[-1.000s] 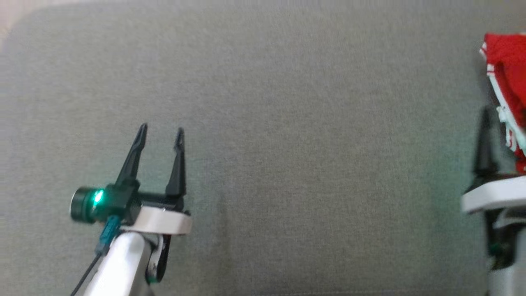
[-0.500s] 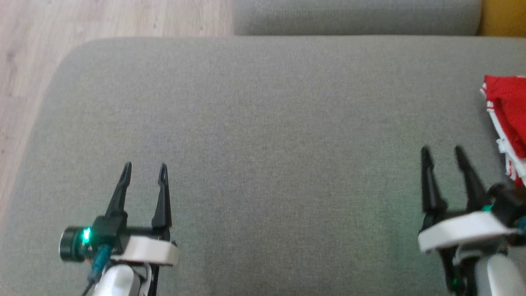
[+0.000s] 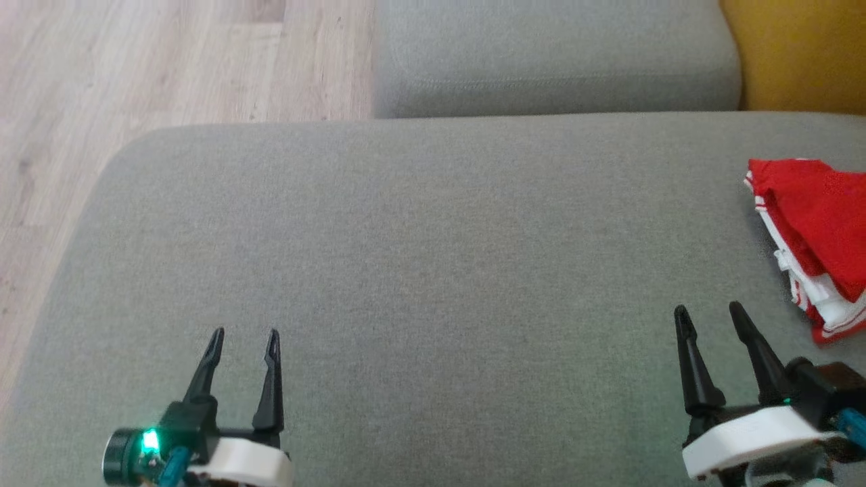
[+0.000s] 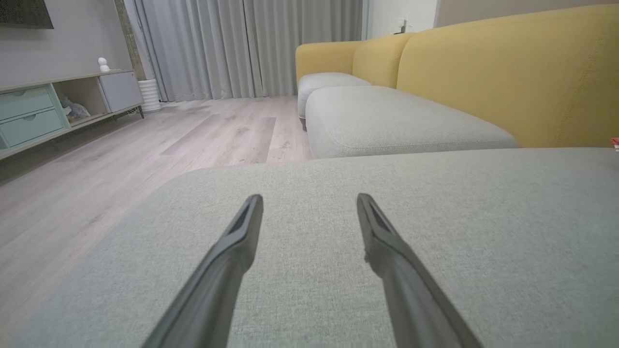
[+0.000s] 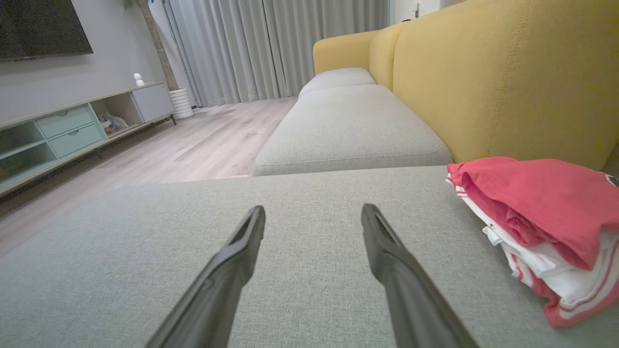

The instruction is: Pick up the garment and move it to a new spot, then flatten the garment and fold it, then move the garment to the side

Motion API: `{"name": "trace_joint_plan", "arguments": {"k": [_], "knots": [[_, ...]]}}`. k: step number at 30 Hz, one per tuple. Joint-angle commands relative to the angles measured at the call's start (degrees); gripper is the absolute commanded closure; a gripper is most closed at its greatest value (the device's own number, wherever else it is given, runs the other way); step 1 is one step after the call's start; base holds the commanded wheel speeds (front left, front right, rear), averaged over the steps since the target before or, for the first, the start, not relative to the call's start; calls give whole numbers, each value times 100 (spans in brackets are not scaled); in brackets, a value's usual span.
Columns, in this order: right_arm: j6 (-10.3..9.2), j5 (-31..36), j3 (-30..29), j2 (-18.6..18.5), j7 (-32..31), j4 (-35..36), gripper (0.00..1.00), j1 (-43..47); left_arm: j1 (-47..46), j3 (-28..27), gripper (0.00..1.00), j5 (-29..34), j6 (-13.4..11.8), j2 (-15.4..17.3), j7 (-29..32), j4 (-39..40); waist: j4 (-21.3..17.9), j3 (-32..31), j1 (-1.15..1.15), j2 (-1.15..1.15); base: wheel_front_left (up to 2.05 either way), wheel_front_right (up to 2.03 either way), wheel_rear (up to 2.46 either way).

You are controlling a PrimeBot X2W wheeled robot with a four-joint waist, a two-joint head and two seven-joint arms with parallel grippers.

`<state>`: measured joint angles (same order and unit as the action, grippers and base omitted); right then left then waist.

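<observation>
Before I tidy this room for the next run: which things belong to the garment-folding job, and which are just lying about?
Job: red-and-white garment, folded, on the grey cushion; left gripper and right gripper, both open and empty.
Lying about: yellow sofa back, farther seat, low cabinet, curtains.

Garment (image 3: 812, 237) at the right edge of the head view, lying on the wide seat cushion (image 3: 433, 270), left tool (image 3: 245, 332) at lower left, right tool (image 3: 707, 308) at lower right, near the garment but apart from it, second cushion (image 3: 555, 61) behind at top centre, floor (image 3: 135, 67) at upper left, backrest (image 3: 798, 54) at upper right.
</observation>
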<state>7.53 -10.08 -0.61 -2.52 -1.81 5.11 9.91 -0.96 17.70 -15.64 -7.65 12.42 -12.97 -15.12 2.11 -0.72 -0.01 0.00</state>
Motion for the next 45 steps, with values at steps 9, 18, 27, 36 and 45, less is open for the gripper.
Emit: {"name": "trace_joint_plan", "arguments": {"k": [9, 18, 27, 36, 45], "knots": [[-4, 7, 104, -36, -93, 376, 0, -74, -76, -171, 0, -67, -114, 179, 119, 192, -25, -83, 1, 0, 0, 0, 0], [-4, -63, 78, -36, -119, 422, 0, -41, -94, -145, 0, -97, -163, 199, 178, 174, -15, -67, 1, 0, 0, 0, 0], [-4, -99, 57, -36, -118, 418, 0, -40, -116, -108, 0, -121, -181, 222, 170, 180, -7, -46, 1, 0, 0, 0, 0], [-4, -104, 52, -36, -120, 432, 0, -51, -147, -83, 0, -153, -203, 244, 140, 199, 13, -1, 1, 0, 0, 0, 0], [0, -234, -19, 0, -102, 70, 100, 142, 138, 62, 100, -295, -147, 86, 208, -64, 12, 44, 1, 0, 0, 0, 0]]}}
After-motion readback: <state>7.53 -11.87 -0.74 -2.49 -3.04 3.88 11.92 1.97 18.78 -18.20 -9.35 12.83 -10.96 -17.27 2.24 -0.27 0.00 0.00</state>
